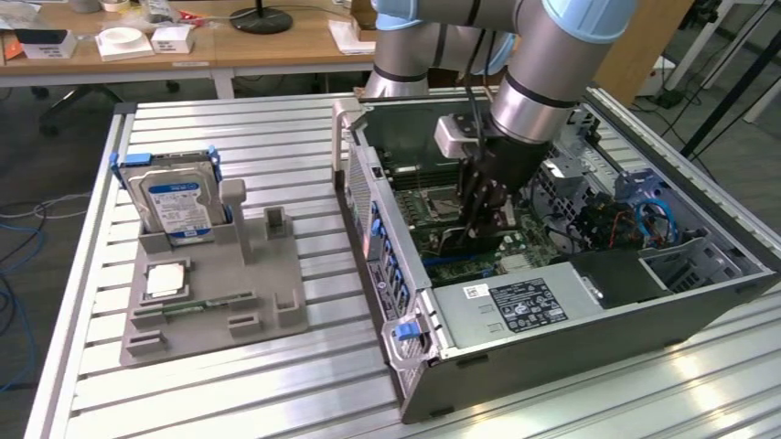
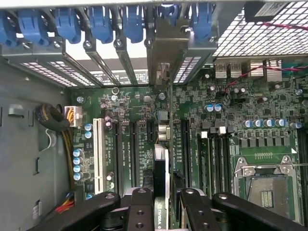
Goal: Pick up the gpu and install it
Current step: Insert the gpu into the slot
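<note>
Inside the computer case (image 1: 550, 366), the gripper (image 2: 166, 195) clasps the gpu (image 2: 161, 166) edge-on over the motherboard (image 2: 231, 120); the power-supply label (image 1: 528, 304) is unreadable.

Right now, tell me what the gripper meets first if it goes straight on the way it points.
The gripper holds the gpu edge-on toward the motherboard, so the gpu's edge would likely reach the slots first; depth is unclear.

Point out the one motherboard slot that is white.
The long slot at the end of the row, beside the yellow wires. It alone is white; the other slots in the row are black.
</note>
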`<state>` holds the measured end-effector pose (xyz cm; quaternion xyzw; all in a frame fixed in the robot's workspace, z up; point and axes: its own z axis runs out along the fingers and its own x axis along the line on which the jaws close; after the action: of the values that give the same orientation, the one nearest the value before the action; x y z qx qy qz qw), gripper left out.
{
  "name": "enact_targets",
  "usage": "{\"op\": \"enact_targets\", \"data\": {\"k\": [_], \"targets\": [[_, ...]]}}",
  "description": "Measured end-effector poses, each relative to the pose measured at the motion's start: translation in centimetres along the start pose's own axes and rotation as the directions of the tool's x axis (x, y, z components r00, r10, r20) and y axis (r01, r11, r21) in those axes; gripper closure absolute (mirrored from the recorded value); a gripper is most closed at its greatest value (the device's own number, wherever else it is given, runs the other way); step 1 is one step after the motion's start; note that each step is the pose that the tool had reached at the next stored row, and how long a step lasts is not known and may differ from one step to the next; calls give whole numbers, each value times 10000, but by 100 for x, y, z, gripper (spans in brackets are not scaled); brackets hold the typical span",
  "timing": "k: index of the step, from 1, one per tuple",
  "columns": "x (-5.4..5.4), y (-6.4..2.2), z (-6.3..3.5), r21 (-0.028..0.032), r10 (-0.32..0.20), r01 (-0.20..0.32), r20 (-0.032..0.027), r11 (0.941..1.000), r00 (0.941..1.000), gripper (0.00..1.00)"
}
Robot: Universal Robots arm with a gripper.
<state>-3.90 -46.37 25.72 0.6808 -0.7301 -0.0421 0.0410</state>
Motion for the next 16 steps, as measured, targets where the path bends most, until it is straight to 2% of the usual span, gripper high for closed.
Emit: {"op": "enact_targets", "data": {"k": [16], "targets": [[0,2,41,-3,-3,3,40,10000,10000,74]]}}
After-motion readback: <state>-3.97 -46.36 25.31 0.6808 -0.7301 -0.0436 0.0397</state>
